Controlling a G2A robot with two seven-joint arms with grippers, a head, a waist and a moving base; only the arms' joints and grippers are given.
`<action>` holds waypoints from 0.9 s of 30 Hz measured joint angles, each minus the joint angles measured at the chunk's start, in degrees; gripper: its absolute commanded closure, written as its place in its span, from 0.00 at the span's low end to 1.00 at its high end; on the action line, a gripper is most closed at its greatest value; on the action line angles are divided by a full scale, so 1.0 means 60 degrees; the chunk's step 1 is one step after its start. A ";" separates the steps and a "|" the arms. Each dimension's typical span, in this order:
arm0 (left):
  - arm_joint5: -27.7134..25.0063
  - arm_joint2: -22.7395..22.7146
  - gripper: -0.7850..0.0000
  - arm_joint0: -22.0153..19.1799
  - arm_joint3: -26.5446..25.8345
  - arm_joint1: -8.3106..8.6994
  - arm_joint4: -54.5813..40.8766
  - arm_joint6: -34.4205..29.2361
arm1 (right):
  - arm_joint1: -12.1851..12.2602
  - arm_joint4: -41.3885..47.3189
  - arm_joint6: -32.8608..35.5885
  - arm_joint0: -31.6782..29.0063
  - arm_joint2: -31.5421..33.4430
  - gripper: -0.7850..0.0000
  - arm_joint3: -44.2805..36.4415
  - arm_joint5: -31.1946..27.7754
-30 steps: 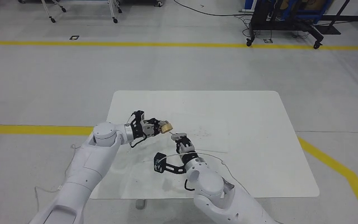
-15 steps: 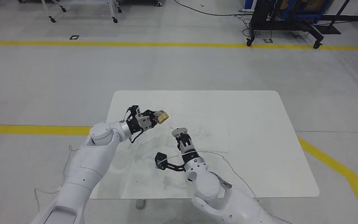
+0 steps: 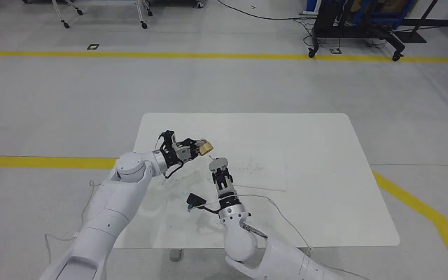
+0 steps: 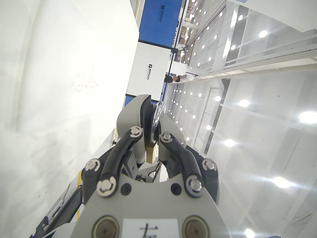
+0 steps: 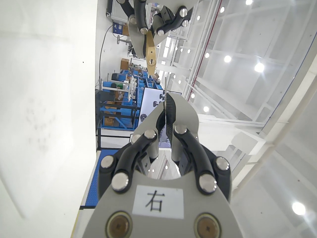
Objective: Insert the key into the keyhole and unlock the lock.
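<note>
A small brass padlock (image 3: 204,147) hangs in the air over the left part of the white table (image 3: 308,147), with my left gripper (image 3: 193,149) shut on it. In the left wrist view its silver shackle (image 4: 157,114) sticks out between the fingers. My right gripper (image 3: 218,164) sits just right of and nearer than the lock, shut on a thin metal key (image 5: 164,86). In the right wrist view the key's blade points at the lock's keyhole face (image 5: 150,59), with a short gap between them.
A thin cable (image 3: 262,190) trails across the table behind the right arm. The table's right half is bare. Beyond the far edge there is open floor with a yellow line (image 3: 210,54).
The left gripper carried the padlock up and toward the far side. The right gripper shifted a little left with the key, and its arm swung left.
</note>
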 measured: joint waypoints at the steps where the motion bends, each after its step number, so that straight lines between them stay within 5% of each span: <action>1: 0.0007 0.0010 1.00 -0.0001 -0.0006 -0.0001 0.0034 -0.0015 | -0.0030 0.0000 0.0236 0.0134 -0.0196 1.00 0.0081 -0.0153; 6: 0.0016 0.0012 1.00 0.0001 -0.0010 -0.0003 0.0110 -0.0123 | -0.0237 0.0000 0.0908 0.0436 -0.0645 1.00 0.0478 -0.0484; 27: -0.0029 -0.0062 1.00 0.0066 -0.0108 -0.0001 0.0281 -0.0350 | -0.0905 -0.0001 0.0670 0.0347 -0.0146 1.00 0.1148 -0.0769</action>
